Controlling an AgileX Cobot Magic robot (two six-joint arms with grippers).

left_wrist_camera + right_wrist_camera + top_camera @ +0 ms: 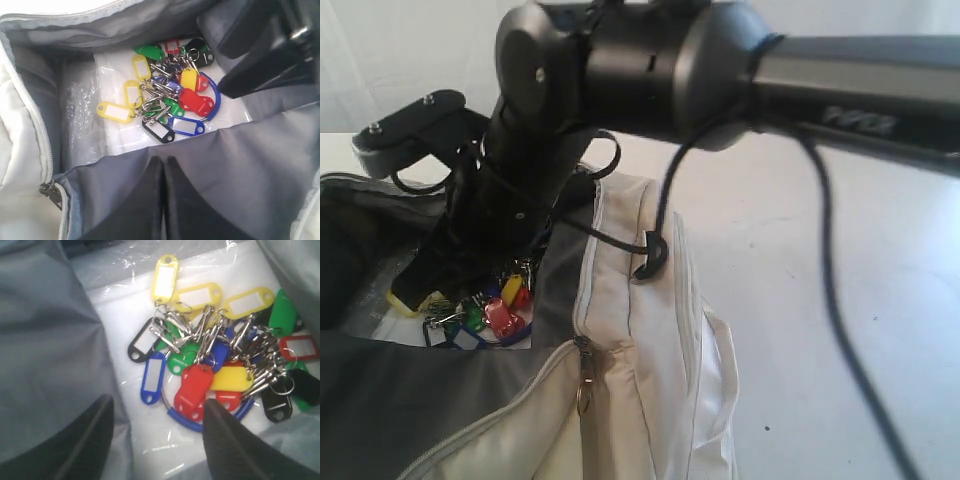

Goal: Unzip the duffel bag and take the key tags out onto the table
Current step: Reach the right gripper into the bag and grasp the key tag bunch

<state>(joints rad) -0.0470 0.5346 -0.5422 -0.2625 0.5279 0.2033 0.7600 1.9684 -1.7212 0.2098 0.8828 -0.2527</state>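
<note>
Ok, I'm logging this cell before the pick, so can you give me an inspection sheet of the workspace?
Surface: white table, seen to the right of the bag.
Job's things: duffel bag unzipped; key tags lie inside on its floor, not yet out.
Clutter: clear plastic under the tags.
End effectors: right end effector open, just above the tags; left end effector shut, by the grey lining.
Cables: black cable hangs from the right arm over the table.
Surroundings: white backdrop.
</note>
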